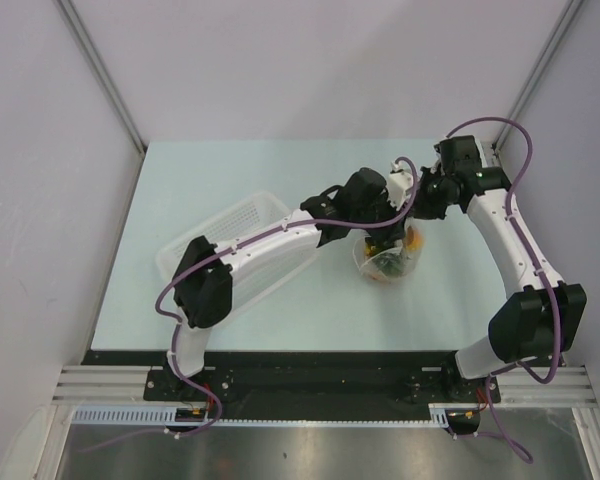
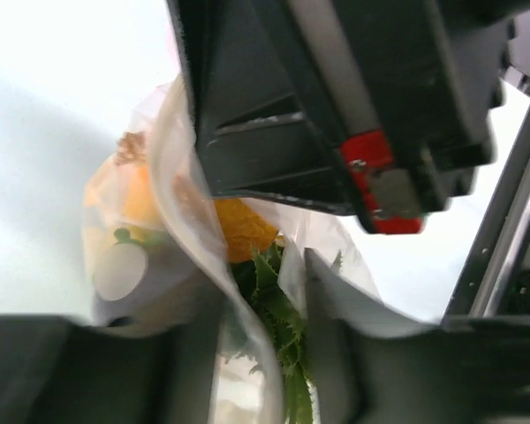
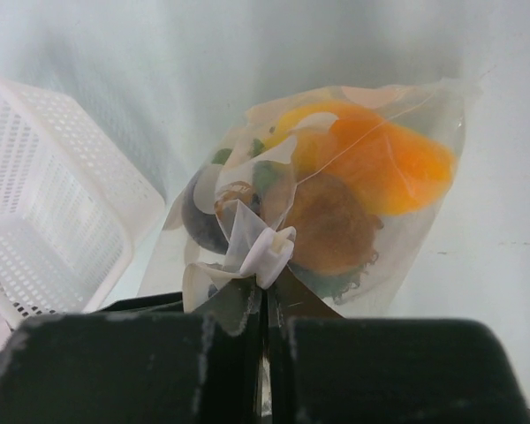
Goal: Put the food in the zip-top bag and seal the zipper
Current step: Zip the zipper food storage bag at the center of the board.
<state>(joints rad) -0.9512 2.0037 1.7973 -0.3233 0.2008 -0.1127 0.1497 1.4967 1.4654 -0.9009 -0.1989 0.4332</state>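
Note:
The zip-top bag point(image 1: 388, 262) stands on the table mid-right, and my two grippers meet over its top. The food is inside it: an orange pineapple point(image 3: 397, 163), a brown round fruit point(image 3: 331, 221) and a dark piece point(image 3: 199, 221). My right gripper point(image 3: 265, 305) is shut on the bag's top edge, just under the white zipper slider point(image 3: 276, 250). My left gripper point(image 2: 265, 371) has its fingers apart. The bag's rim and the pineapple's green crown point(image 2: 283, 336) lie between them. From above, the left gripper point(image 1: 373, 238) is left of the right gripper point(image 1: 405, 228).
A white perforated basket point(image 1: 230, 225) lies left of the bag under my left arm, and its corner point(image 3: 44, 203) shows in the right wrist view. The right arm's black body point(image 2: 336, 106) fills the top of the left wrist view. Grey walls enclose the table.

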